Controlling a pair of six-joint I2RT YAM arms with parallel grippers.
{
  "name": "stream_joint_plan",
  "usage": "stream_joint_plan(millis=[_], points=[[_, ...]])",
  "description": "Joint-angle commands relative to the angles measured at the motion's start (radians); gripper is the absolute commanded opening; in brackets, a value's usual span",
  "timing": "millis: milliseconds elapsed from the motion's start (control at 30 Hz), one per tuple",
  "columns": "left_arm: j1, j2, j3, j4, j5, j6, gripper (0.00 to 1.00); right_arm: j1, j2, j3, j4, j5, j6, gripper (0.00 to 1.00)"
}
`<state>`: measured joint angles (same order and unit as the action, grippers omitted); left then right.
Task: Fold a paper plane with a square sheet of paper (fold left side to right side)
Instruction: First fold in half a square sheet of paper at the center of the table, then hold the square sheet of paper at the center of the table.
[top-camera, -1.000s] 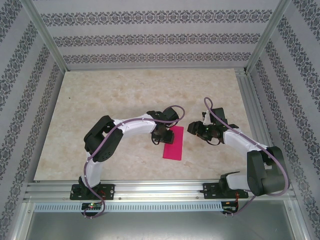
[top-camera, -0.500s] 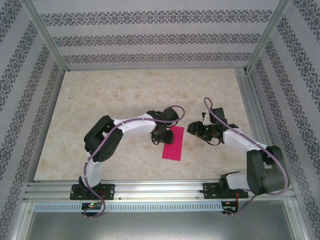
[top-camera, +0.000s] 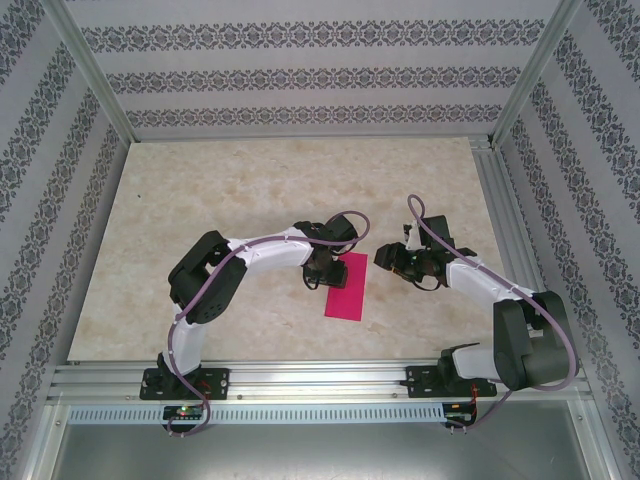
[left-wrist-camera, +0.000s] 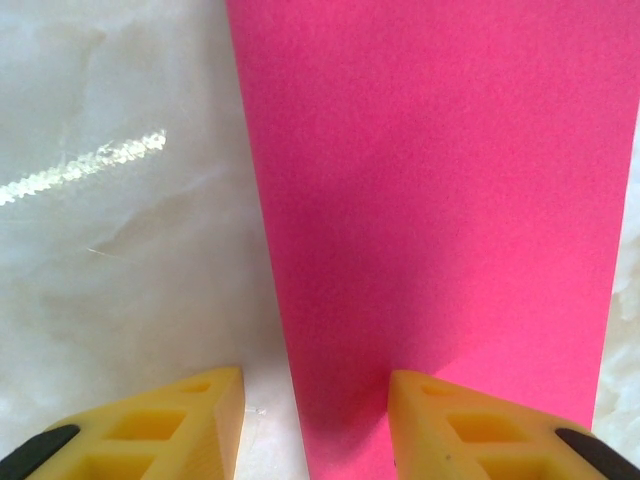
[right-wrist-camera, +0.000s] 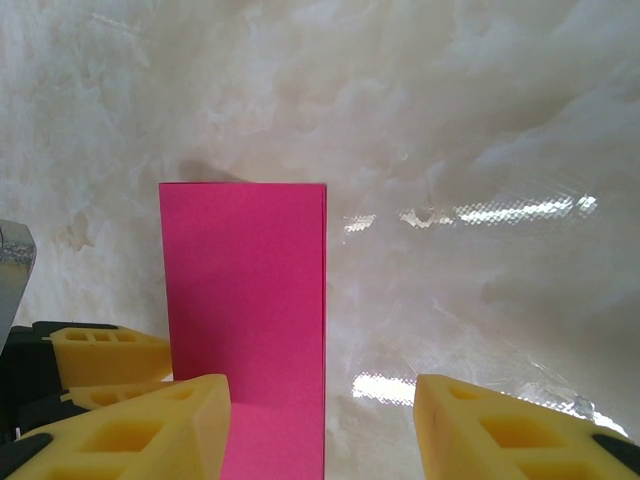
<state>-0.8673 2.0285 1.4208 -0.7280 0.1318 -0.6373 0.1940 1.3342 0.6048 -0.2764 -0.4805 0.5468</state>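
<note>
The narrow, bright magenta-pink rectangle of folded paper (top-camera: 346, 286) is lying flat on the pale marble-patterned worktop (top-camera: 250, 180), near the middle and between the ends of the two arms. The white left arm (top-camera: 265, 250) is reaching in over the paper's far left corner. In the left wrist view, the left arm's yellow fingers (left-wrist-camera: 180, 415) are standing partly apart and gripping nothing: one is sitting over bare worktop, the other over the pink paper (left-wrist-camera: 430, 200), so they are straddling its long edge. In the right wrist view, the right arm's yellow fingers (right-wrist-camera: 500, 425) are gaping about as wide, also empty, one over the end of the paper (right-wrist-camera: 245, 300), the other over bare worktop.
</note>
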Motion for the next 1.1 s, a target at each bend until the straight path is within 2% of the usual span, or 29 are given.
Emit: stream_joint_plan(millis=[0, 367, 733, 900, 1067], points=[[-0.015, 0.022, 0.024, -0.019, -0.014, -0.007, 0.44, -0.003, 0.008, -0.011, 0.020, -0.021, -0.016, 0.52], [-0.015, 0.026, 0.020, -0.016, -0.011, -0.003, 0.44, 0.020, 0.036, -0.014, 0.046, -0.044, -0.004, 0.43], [-0.015, 0.024, 0.018, -0.018, -0.007, 0.004, 0.44, 0.053, 0.061, -0.010, 0.064, -0.051, 0.011, 0.40], [-0.016, 0.024, 0.016, -0.014, -0.003, 0.004, 0.44, 0.073, 0.096, -0.010, 0.099, -0.069, 0.034, 0.32], [-0.016, 0.024, 0.014, -0.012, 0.004, 0.011, 0.44, 0.082, 0.106, -0.008, 0.108, -0.053, 0.045, 0.31]])
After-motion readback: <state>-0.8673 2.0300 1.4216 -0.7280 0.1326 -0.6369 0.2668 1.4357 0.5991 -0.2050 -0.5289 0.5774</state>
